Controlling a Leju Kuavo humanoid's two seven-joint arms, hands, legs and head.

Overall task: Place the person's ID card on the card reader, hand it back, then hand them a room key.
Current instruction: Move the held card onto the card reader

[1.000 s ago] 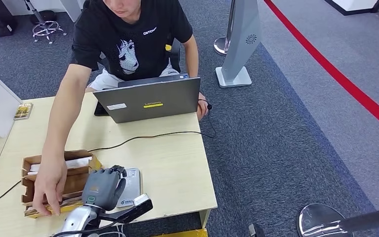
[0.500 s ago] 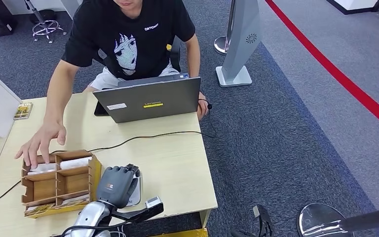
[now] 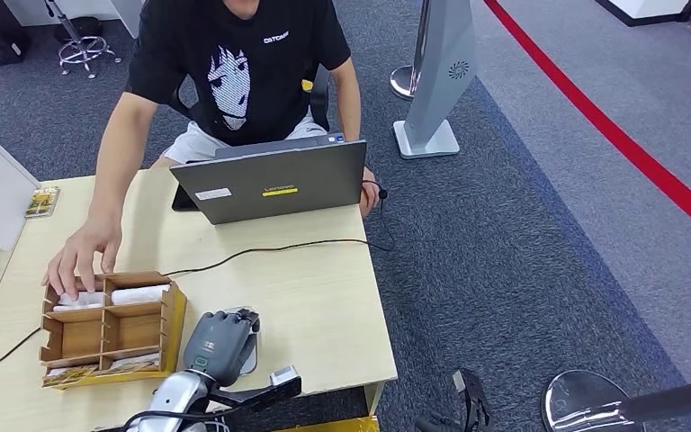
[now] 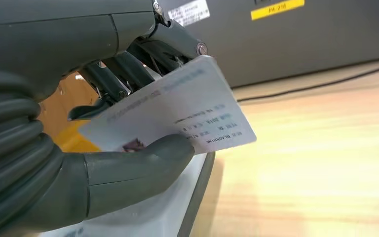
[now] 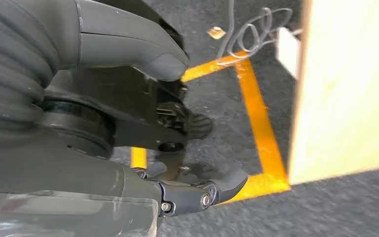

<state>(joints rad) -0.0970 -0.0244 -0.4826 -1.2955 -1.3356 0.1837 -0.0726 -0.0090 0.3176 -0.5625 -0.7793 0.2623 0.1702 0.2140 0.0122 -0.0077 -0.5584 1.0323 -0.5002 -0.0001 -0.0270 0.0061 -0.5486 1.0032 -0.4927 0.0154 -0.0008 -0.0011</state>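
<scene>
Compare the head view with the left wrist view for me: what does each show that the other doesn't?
Head view alone: the person's hand at the far compartments of the wooden organizer, the whole laptop, and the left hand from above, covering the card reader.
Left wrist view alone: the ID card pinched between thumb and fingers, tilted above the card reader's pale top; its print is blurred.
Both share: the left hand, the reader, the laptop's grey lid with its yellow sticker, the black cable and the light table.
</scene>
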